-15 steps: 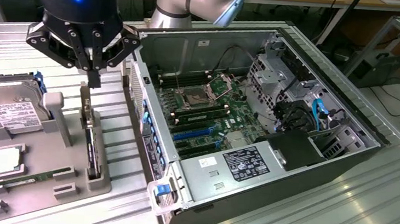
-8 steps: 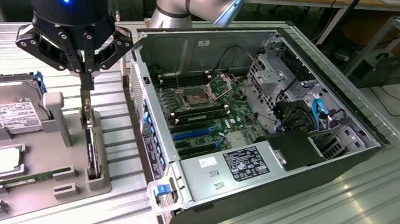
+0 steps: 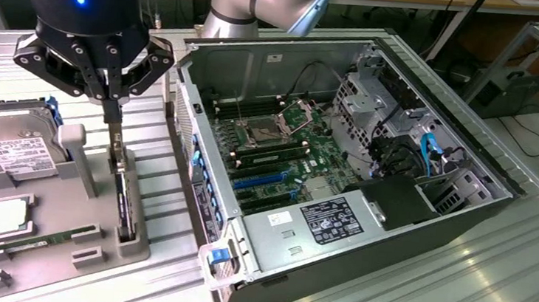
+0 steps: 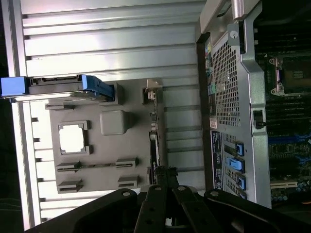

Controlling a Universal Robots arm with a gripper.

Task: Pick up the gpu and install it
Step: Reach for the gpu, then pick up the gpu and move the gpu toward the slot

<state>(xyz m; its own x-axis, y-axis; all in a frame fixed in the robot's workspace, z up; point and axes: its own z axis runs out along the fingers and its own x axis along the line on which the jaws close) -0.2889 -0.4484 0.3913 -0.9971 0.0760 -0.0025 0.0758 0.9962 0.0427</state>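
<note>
The gripper [image 3: 112, 111] is shut on nothing above the gpu [image 3: 124, 204], which stands on edge in its tray [image 3: 61, 257] slot, so lifting and installing are both left. A hard drive [image 3: 12, 147] and RAM stick [image 3: 35, 242] share the tray. The case [image 3: 439, 234] wall stands between the card and the board's slots [image 3: 257, 181].

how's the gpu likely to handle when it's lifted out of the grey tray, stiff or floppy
Probably stiff: the gpu is a thin board with a metal bracket. Standing on edge in the grey tray, it would likely tip if let go unsupported. The claw would pinch a narrow edge, so it may swing or slip.
</note>
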